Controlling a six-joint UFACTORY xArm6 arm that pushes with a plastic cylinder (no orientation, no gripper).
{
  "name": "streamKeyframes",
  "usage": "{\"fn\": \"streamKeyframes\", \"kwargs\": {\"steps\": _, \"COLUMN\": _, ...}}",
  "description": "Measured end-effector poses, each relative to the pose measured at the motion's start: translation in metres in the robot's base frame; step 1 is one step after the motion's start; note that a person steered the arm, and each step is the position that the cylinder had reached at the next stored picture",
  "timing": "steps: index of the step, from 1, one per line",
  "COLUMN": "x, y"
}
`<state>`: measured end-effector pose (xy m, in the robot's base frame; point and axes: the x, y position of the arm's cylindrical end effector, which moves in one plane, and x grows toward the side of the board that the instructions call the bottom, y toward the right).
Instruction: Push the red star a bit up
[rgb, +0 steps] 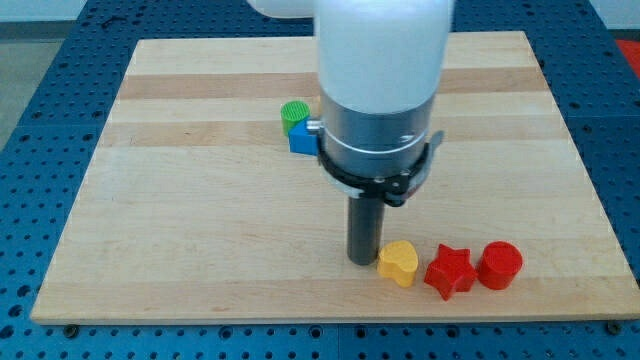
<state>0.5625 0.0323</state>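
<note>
Red is seen nearest the view's bottom: the red star (449, 271) lies between the yellow heart (398, 263), on its left, and the red cylinder (500, 265), on its right. My tip (362, 260), a bare rod without fingers, is set just left of the heart. Farther up, the blue block (302, 137) and green cylinder (295, 113) are found together on the wooden board (180, 200).

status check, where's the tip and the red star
My tip down at yellow heart block, view's left side. Red star block unmoved, between yellow heart and red cylinder block. Path toward view's top clear.
</note>
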Motion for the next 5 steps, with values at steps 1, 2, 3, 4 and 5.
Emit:
{"fn": "streamKeyframes", "kwargs": {"steps": 1, "x": 0.0, "y": 0.016}}
{"fn": "streamKeyframes", "kwargs": {"steps": 2, "x": 0.0, "y": 0.024}}
{"fn": "streamKeyframes", "kwargs": {"steps": 3, "x": -0.008, "y": 0.015}}
{"fn": "streamKeyframes", "kwargs": {"steps": 4, "x": -0.024, "y": -0.031}}
{"fn": "streamKeyframes", "kwargs": {"steps": 5, "x": -0.006, "y": -0.065}}
